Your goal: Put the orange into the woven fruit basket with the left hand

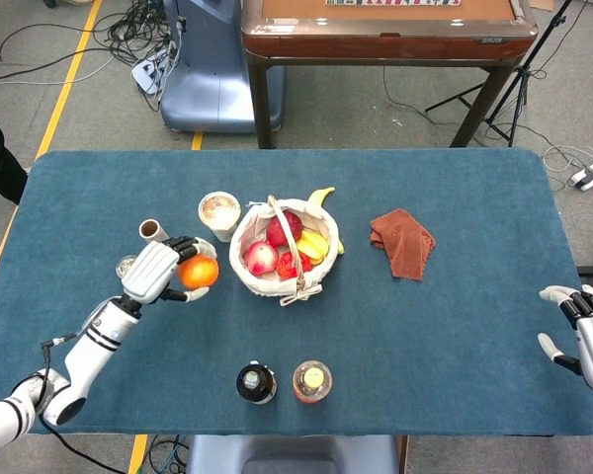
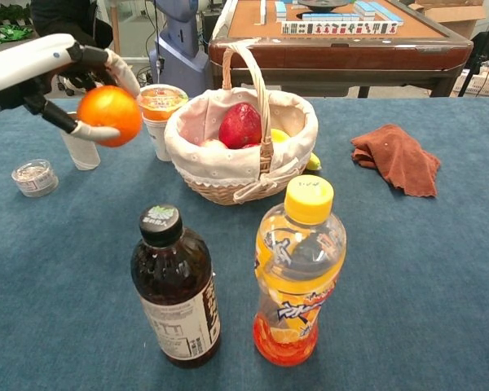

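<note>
My left hand [image 1: 154,269] [image 2: 45,72] holds the orange [image 1: 199,272] [image 2: 109,115] up in the air, well above the blue table and to the left of the woven fruit basket [image 1: 279,284] [image 2: 228,181]. The basket has a white cloth lining and an upright handle, and it carries red apples and yellow fruit. My right hand [image 1: 585,336] hovers open above the table's right edge, holding nothing; the chest view does not show it.
A yoghurt cup [image 1: 218,213] [image 2: 160,105] stands just left of the basket. A cardboard tube [image 1: 152,231] and a small glass jar [image 2: 33,177] sit further left. A dark bottle [image 2: 176,286] and an orange drink bottle [image 2: 299,271] stand near the front edge. A brown cloth [image 1: 402,242] lies right.
</note>
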